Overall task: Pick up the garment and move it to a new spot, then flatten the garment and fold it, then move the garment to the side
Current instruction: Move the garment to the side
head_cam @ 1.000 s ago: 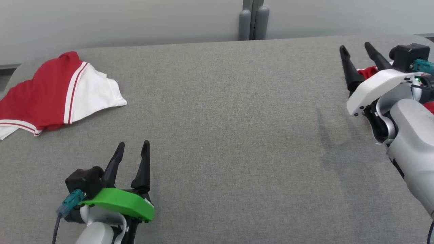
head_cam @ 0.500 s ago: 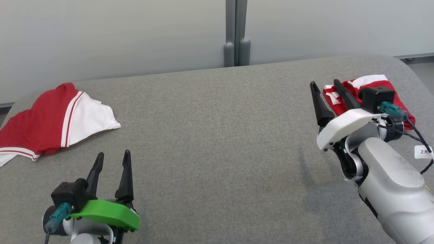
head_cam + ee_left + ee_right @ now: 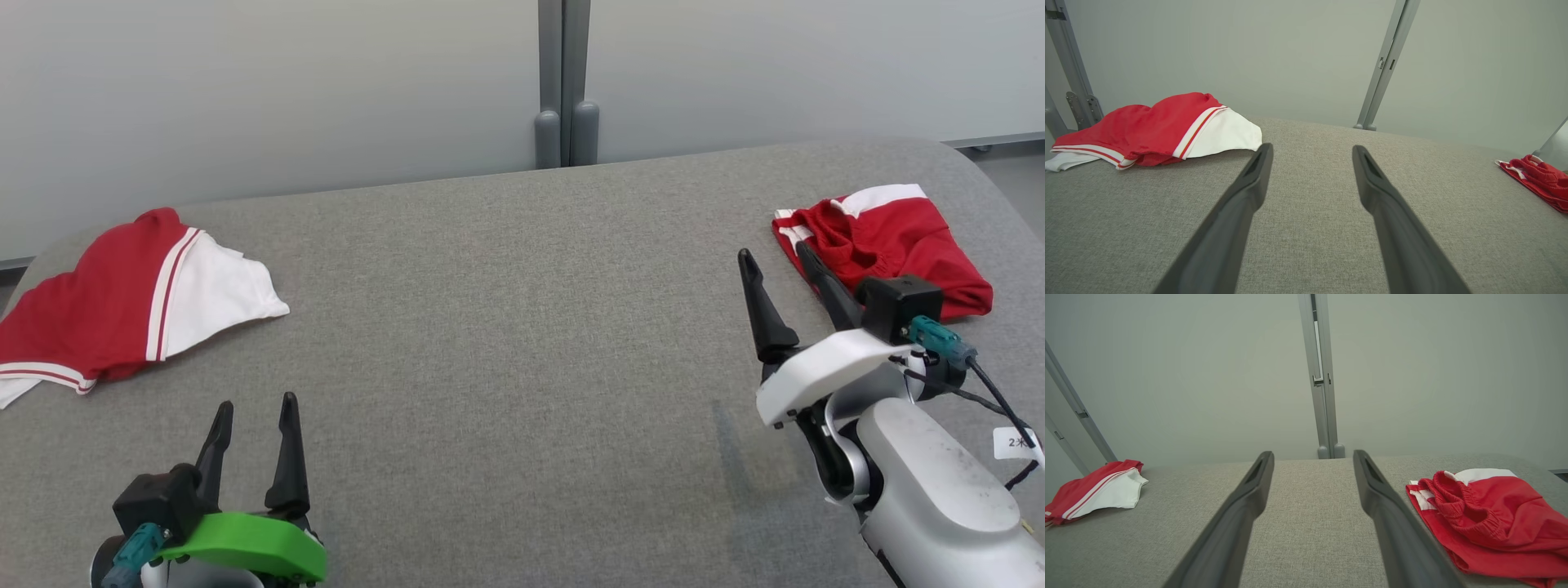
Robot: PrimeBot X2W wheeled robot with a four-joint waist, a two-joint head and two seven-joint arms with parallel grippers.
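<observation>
left claw (image 3: 255,402): lowest and nearest, at the near left of the grey surface (image 3: 522,343). fingers spread wide, nothing between them.
risk: the cloth is thin and the cover is rough weave. tips set too shallow would close on nothing; set too deep, they could catch the cover.

right claw (image 3: 772,251): further in on the right, likewise spread and empty. its outer finger overlaps the left edge of the red shorts (image 3: 898,245) in the head view, but is held well above them; no contact.
risk: once lowered, any sideways move of this arm could snag the hem or waistband and drag the shorts open.

red shorts: far right, lying compact with the waistband bunched on top. judged folded and set aside.
risk: they sit close to the rounded edge of the surface, so a snag or nudge could push them over it.

red and white garment (image 3: 122,294): far left, loosely heaped, well apart from both claws. its white hem runs past the left border of the head view. judged the next piece to pick up.
risk: a pinch on the top layer alone would lift only part and leave the rest trailing. a pushing approach could slide the heap off the left edge, which is near.

post (image 3: 563,82): beyond the far edge, judged to stand out of any likely reach.
</observation>
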